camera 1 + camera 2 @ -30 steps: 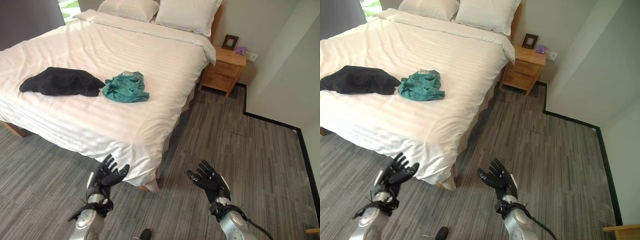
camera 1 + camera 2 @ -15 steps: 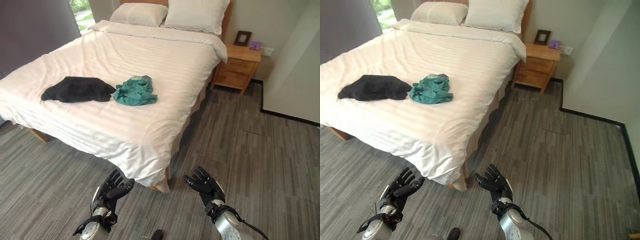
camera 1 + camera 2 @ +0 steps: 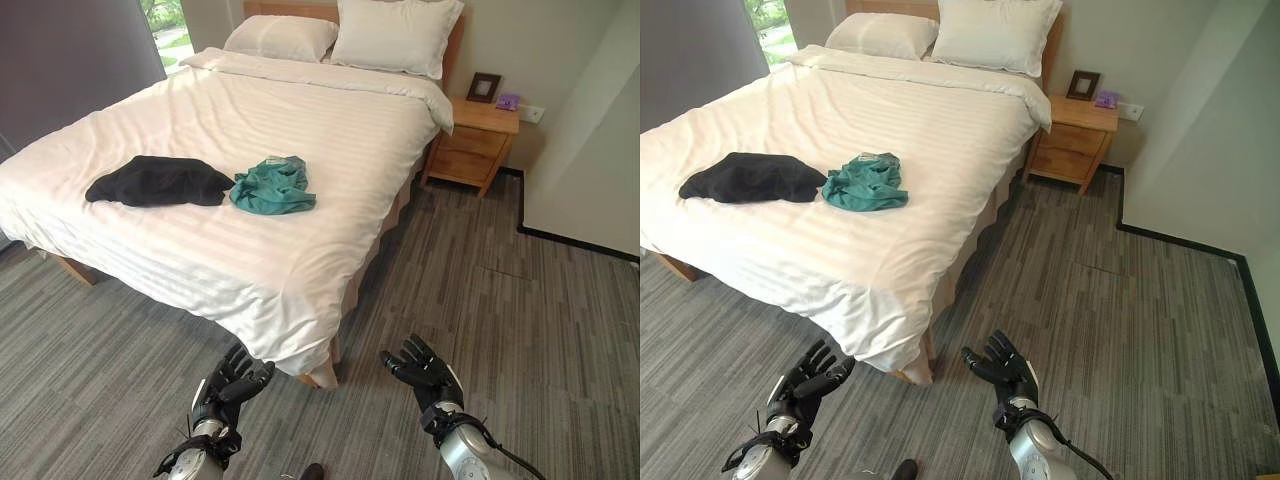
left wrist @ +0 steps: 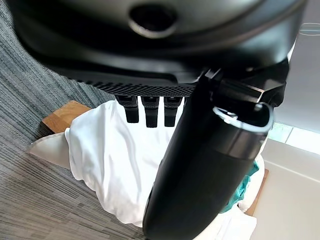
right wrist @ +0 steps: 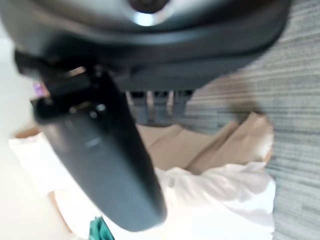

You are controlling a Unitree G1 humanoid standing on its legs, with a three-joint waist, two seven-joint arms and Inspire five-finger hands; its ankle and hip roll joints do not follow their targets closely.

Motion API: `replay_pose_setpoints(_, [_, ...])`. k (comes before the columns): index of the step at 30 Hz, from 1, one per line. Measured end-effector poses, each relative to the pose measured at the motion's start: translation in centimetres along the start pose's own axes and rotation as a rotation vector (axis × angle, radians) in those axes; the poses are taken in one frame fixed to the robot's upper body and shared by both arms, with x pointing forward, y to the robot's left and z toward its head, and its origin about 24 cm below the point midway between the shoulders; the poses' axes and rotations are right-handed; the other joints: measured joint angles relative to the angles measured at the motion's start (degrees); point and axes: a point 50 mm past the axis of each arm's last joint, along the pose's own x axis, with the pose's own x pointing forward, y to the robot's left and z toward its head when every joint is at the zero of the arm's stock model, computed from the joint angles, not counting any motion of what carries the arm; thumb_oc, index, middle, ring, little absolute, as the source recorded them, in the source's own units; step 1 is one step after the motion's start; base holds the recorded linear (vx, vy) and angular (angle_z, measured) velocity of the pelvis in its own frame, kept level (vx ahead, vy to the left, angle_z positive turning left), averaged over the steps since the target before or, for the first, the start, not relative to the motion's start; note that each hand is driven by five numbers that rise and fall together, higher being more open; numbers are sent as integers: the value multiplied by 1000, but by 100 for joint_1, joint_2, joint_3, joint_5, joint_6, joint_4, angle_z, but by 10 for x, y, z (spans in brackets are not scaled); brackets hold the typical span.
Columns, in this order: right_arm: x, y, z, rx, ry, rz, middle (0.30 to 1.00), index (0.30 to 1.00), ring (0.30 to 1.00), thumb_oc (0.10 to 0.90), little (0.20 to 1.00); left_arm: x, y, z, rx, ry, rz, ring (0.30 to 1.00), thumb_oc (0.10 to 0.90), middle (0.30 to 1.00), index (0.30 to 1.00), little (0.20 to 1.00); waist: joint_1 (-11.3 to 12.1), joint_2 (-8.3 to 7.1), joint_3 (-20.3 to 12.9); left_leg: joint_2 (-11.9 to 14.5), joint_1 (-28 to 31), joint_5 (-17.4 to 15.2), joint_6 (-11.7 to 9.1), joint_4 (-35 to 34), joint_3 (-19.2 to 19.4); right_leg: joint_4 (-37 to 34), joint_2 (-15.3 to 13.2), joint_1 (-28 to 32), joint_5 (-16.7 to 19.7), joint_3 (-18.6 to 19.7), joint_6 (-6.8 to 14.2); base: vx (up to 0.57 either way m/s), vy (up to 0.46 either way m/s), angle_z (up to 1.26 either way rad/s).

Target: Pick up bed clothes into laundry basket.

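A crumpled teal garment [image 3: 273,187] lies near the middle of the white bed [image 3: 300,120], with a black garment [image 3: 160,181] to its left. Both pieces rest on the striped sheet, well beyond my reach. My left hand [image 3: 233,380] hovers low over the floor by the bed's near corner, fingers spread and holding nothing. My right hand [image 3: 424,368] hangs over the carpet to the right, also spread and holding nothing. The teal cloth [image 4: 245,185] peeks out past the thumb in the left wrist view.
Two pillows [image 3: 400,35] sit at the head of the bed. A wooden nightstand [image 3: 472,140] with a picture frame [image 3: 484,87] stands against the wall on the right. Grey striped carpet [image 3: 500,300] spreads to the right of the bed. A white wall corner [image 3: 590,150] juts out far right.
The whole picture has shifted, so the camera has moved; the bed now sits a little more to the right and further down. Both hands stay open and low.
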Motion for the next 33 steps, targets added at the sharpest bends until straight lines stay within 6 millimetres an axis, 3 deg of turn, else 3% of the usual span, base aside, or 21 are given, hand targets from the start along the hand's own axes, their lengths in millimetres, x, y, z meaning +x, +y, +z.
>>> replay_pose_setpoints(5, [0,2,-2,-22,5,9,900,900,900,800,900,0,0,0,-2,-1,0,900,800,900,900,900,14,-78,37,-37,-19,4,-10,84,-115,-1,20,65,-22,-97,19,-37,-67,11])
replay_pose_setpoints(9, [-1,0,0,-25,-4,6,900,900,900,800,900,8,-7,7,-1,-22,-11,900,800,900,900,900,75,-210,168,-162,-491,-99,-143,700,-237,39,73,26,-69,-378,-3,-87,-40,46])
replay_pose_setpoints(13, [2,-2,4,-21,-11,-1,900,900,900,800,900,13,-7,6,-36,-17,11,900,800,900,900,900,99,-111,411,-63,-749,-336,-253,1113,176,90,130,53,-90,-570,-205,45,158,29])
replay_pose_setpoints(14, [4,1,6,-7,-17,7,900,900,900,800,900,11,-1,3,-58,-8,46,900,800,900,900,900,85,-177,487,62,-854,-450,-338,1183,442,135,62,25,-21,-486,-335,81,293,-39])
replay_pose_setpoints(15, [5,4,8,14,-22,15,900,900,900,800,900,11,7,2,-61,-2,79,900,800,900,900,900,98,-233,509,236,-943,-521,-244,1392,659,153,-8,-31,14,-408,-380,114,417,-51])
replay_pose_setpoints(16, [6,6,11,29,-34,20,900,900,900,800,900,12,14,0,-57,9,113,900,800,900,900,900,74,-284,520,585,-1065,-609,-330,1644,754,160,-84,-81,26,-369,-398,95,338,-51])
replay_pose_setpoints(17, [6,5,13,33,-42,16,900,900,900,800,900,12,20,-3,-68,16,144,900,800,900,900,900,43,-343,550,1033,-1097,-603,-570,1667,733,180,-93,-107,10,-266,-349,114,370,-39])
replay_pose_setpoints(19, [4,-8,18,15,-52,-20,900,900,900,800,900,11,18,-10,-97,30,162,900,800,900,900,900,-43,-260,532,1857,-931,-427,-875,1209,569,306,-118,-119,-51,-140,-146,102,401,-19])
replay_pose_setpoints(20, [3,-16,21,5,-57,-42,900,900,900,800,900,10,16,-13,-113,36,166,900,800,900,900,900,-68,-182,494,2127,-807,-318,-1047,882,457,393,-136,-123,-119,-137,-47,81,531,-2])
replay_pose_setpoints(22, [1,-34,33,-17,-90,-89,900,900,900,800,900,9,9,-19,-137,48,161,900,800,900,900,900,-171,34,433,2402,-550,-272,-1012,465,604,594,-263,-124,-262,-160,248,47,588,-2])
replay_pose_setpoints(23, [-1,-44,42,-44,-107,-113,900,900,900,800,900,6,6,-23,-152,54,158,900,800,900,900,900,-266,265,333,2473,-428,-332,-944,382,709,692,-331,-130,-335,-180,461,26,587,5])
replay_pose_setpoints(24, [0,-48,41,-24,-108,-139,900,900,900,800,900,10,8,-18,-133,42,156,900,800,900,900,900,-298,108,348,2283,-326,-378,-1487,269,795,809,-630,-150,-382,-184,635,10,600,-3])
replay_pose_setpoints(25, [0,-43,36,-2,-99,-139,900,900,900,800,900,13,16,-4,-108,2,163,900,800,900,900,900,-237,-150,339,1954,-348,-344,-1444,315,858,861,-973,-261,-226,-162,576,-18,589,-9])
replay_pose_setpoints(26, [1,-36,32,29,-98,-129,900,900,900,800,900,16,23,9,-88,-35,173,900,800,900,900,900,-205,-289,344,1731,-416,-434,-1385,513,875,831,-1191,-261,14,-154,735,-56,660,-9])
replay_pose_setpoints(27, [2,-30,28,54,-92,-120,900,900,900,800,900,17,29,17,-67,-58,181,900,800,900,900,900,-192,-294,346,1606,-401,-505,-1319,590,872,833,-1318,-196,124,-215,575,-79,619,5])
replay_pose_setpoints(28, [2,-28,26,63,-90,-116,900,900,900,800,900,19,29,22,-65,-74,179,900,800,900,900,900,-212,-301,342,1543,-371,-515,-1297,597,856,813,-1359,-166,153,-185,573,-118,639,9])
replay_pose_setpoints(29, [1,-22,22,139,-98,-117,900,900,900,800,900,22,32,40,-36,-139,174,900,800,900,900,900,-200,-362,340,1252,-455,-758,-1190,1005,918,855,-1560,-179,610,-83,1123,-87,626,-4])
replay_pose_setpoints(30, [5,-15,25,182,-121,-112,900,900,900,800,900,22,33,42,-30,-151,175,900,800,900,900,900,-126,-288,340,1192,-623,-904,-1045,1294,960,1064,-1677,-256,594,35,1104,-92,685,-9])
replay_pose_setpoints(31, [2,-17,23,197,-120,-119,900,900,900,800,900,23,30,44,-19,-154,165,900,800,900,900,900,-202,-248,315,1039,-580,-1021,-1034,1415,1013,1158,-1714,-329,664,29,1048,-45,665,-18])
replay_pose_setpoints(32, [3,-13,21,232,-117,-116,900,900,900,800,900,23,28,43,7,-153,156,900,800,900,900,900,-224,-241,319,837,-760,-1180,-873,1814,1116,1465,-1881,-515,707,63,1004,-2,698,2])
replay_pose_setpoints(33, [0,-13,21,260,-129,-123,900,900,900,800,900,22,26,35,15,-127,144,900,800,900,900,900,-302,-70,301,718,-984,-1404,-585,2171,1064,1826,-1988,-649,788,92,845,72,638,9])
